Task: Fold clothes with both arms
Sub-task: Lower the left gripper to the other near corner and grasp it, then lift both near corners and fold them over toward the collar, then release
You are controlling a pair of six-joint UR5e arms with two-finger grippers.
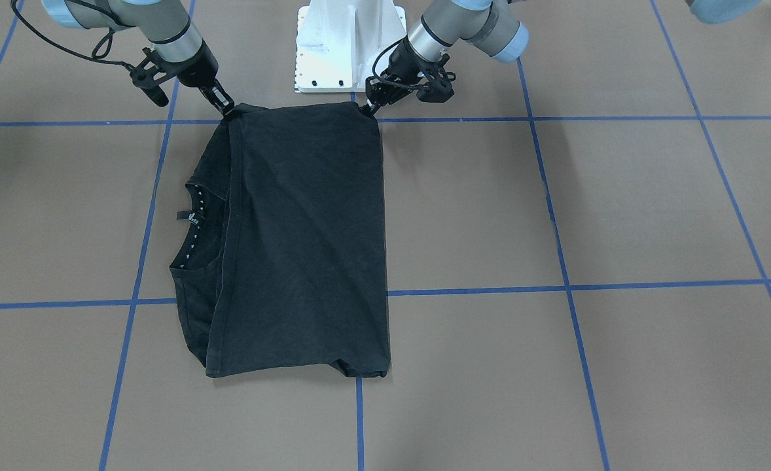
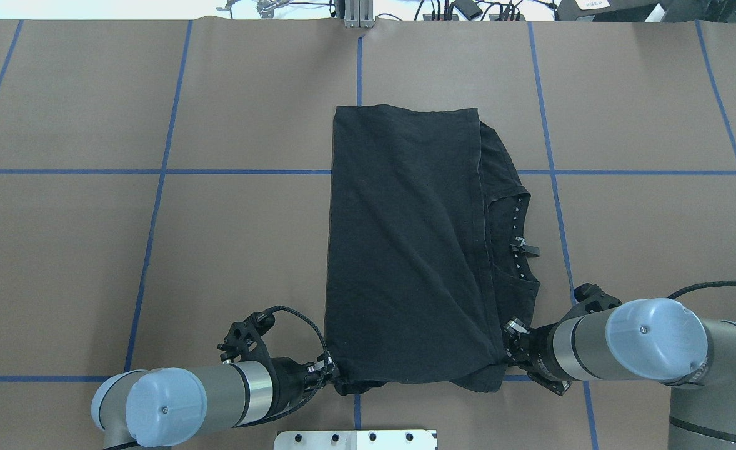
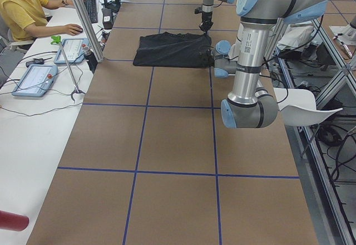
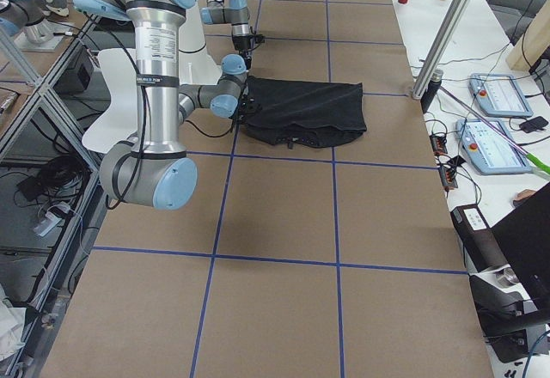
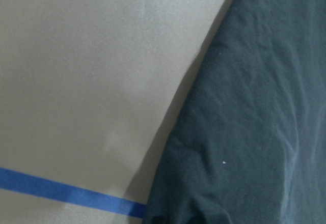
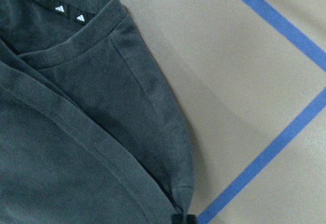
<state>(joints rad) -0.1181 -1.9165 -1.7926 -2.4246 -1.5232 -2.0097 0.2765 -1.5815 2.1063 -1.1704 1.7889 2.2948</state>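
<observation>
Here, seen from across the tabletop (image 1: 621, 196), the black shirt (image 1: 300, 242) lies flat as a long strip. Its length runs straight away from the robot's white base (image 1: 349, 46), and the collar (image 1: 197, 226) peeks out on the robot's right. The right tool (image 1: 227, 108) and the left tool (image 1: 371, 106) each meet one corner of the end nearest the base, tips drawn together and seemingly pinched on the cloth. From overhead, the whole shirt stretches forward of both tools, neither arm nearer than the other. I'd judge the next fold carries this end forward along that length. The left wrist view shows only the shirt's edge over a blue tape line (image 5: 61, 191). The right wrist view shows the collar beside the fold, with the tips barely visible
</observation>
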